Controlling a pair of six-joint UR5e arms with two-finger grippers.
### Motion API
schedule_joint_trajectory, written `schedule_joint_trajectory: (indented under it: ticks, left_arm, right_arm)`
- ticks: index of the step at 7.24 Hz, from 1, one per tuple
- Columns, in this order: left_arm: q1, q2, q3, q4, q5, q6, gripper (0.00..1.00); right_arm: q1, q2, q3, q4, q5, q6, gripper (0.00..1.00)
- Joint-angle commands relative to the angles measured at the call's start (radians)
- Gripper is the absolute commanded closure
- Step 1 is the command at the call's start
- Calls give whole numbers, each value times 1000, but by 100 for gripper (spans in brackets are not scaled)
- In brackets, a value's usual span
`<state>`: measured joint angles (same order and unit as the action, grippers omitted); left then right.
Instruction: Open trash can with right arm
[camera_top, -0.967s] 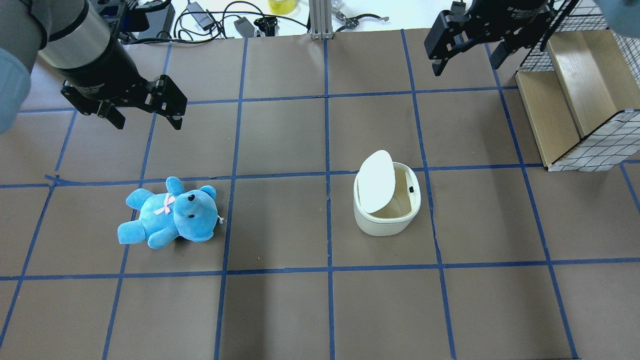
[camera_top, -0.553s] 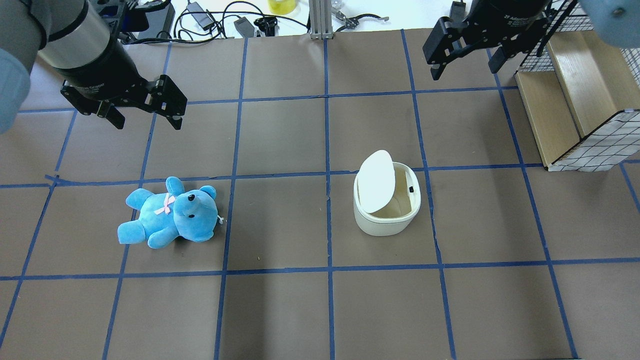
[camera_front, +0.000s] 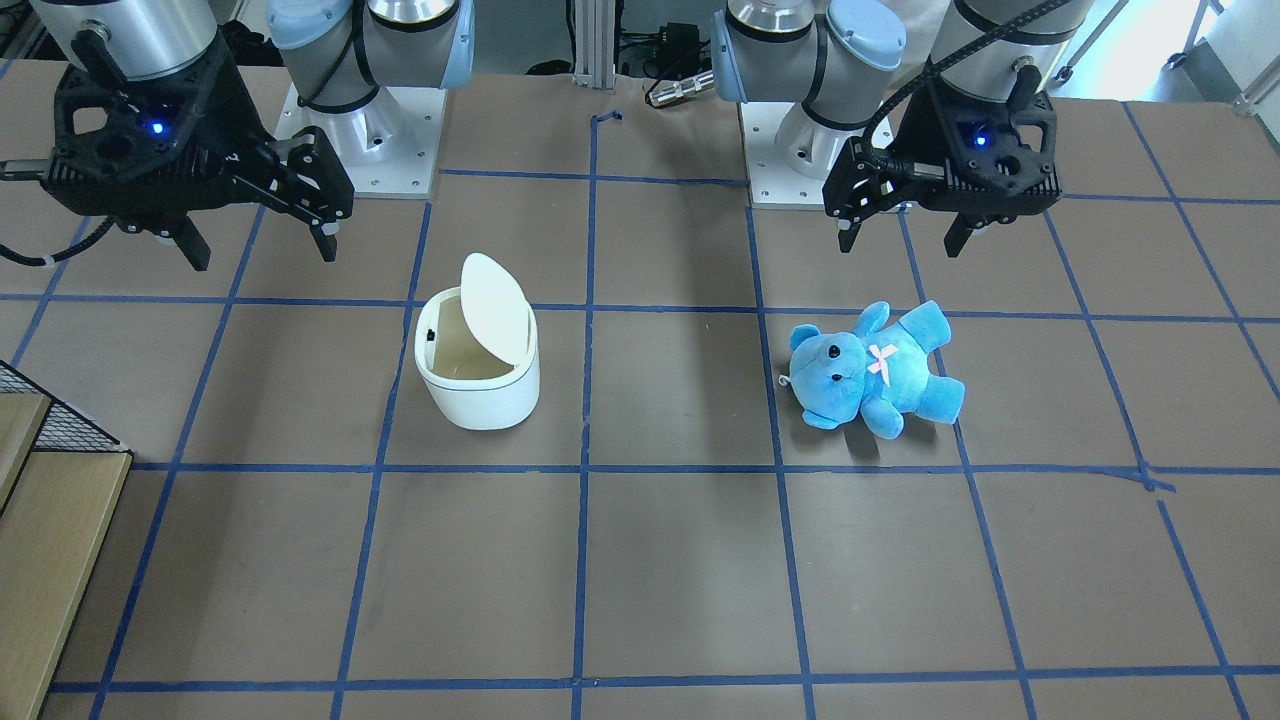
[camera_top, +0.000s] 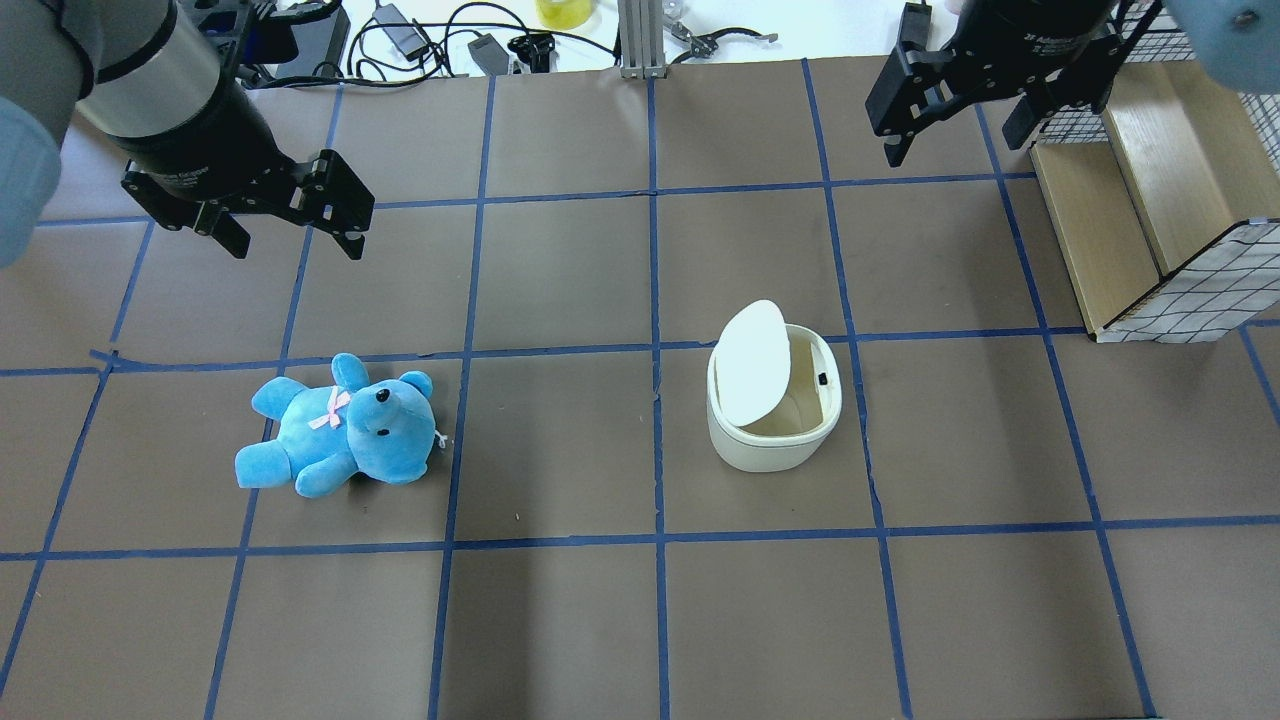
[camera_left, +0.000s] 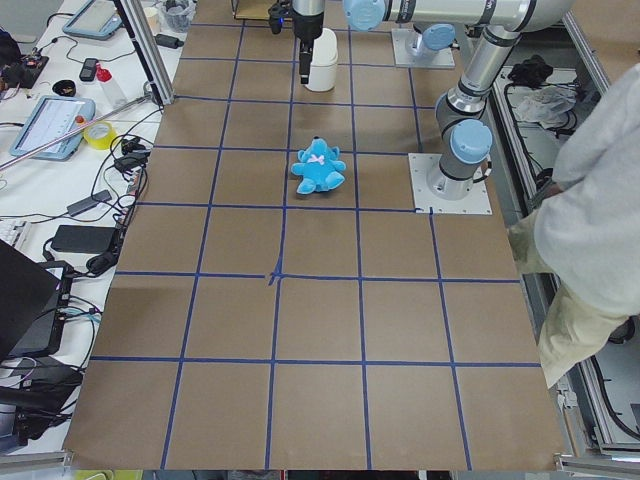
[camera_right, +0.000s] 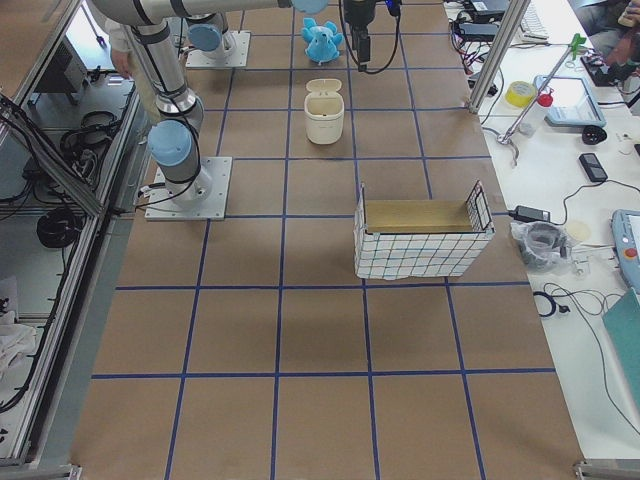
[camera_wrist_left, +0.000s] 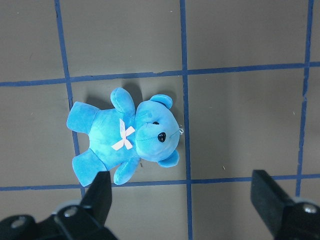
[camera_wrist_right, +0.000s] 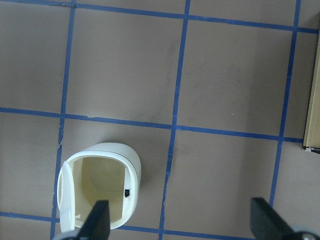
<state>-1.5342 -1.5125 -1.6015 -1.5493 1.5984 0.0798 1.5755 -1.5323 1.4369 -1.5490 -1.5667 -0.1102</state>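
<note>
White plastic bin (camera_top: 773, 405) sat on the brown table (camera_top: 560, 280), inside one taped square a little to my right of centre; its oval lid (camera_top: 752, 362) stood tipped up on the hinge side, and I could see the cream inside and a small black catch (camera_top: 820, 379) on the wall; I judged the opening done. The right gripper (camera_top: 950, 150) hung high and well apart from the bin, toward the far edge, fingers spread with nothing between them. As I saw it, the step in hand was getting clear; to do it well I would keep that arm high, give the upright lid a wide berth so nothing knocked it shut, and mind the wire-sided crate (camera_top: 1150, 200) just beside the gripper. The left gripper (camera_top: 297, 250) hovered above the table near the blue teddy (camera_top: 340, 428), fingers likewise spread and empty; the teddy lay on its back, well apart from the bin. White lettering on the right gripper's body seemed to begin "2F"; I could not read the rest; the bin showed no label.
</note>
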Motion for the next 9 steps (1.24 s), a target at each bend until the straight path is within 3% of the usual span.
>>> schedule_joint_trajectory:
  ticks: [1, 9]
  left_arm:
    - [0, 0, 0, 0, 0, 0, 0]
    - [0, 0, 0, 0, 0, 0, 0]
  right_arm:
    - [0, -2, 0, 33, -3, 1, 0]
    - [0, -2, -7, 61, 13, 0, 0]
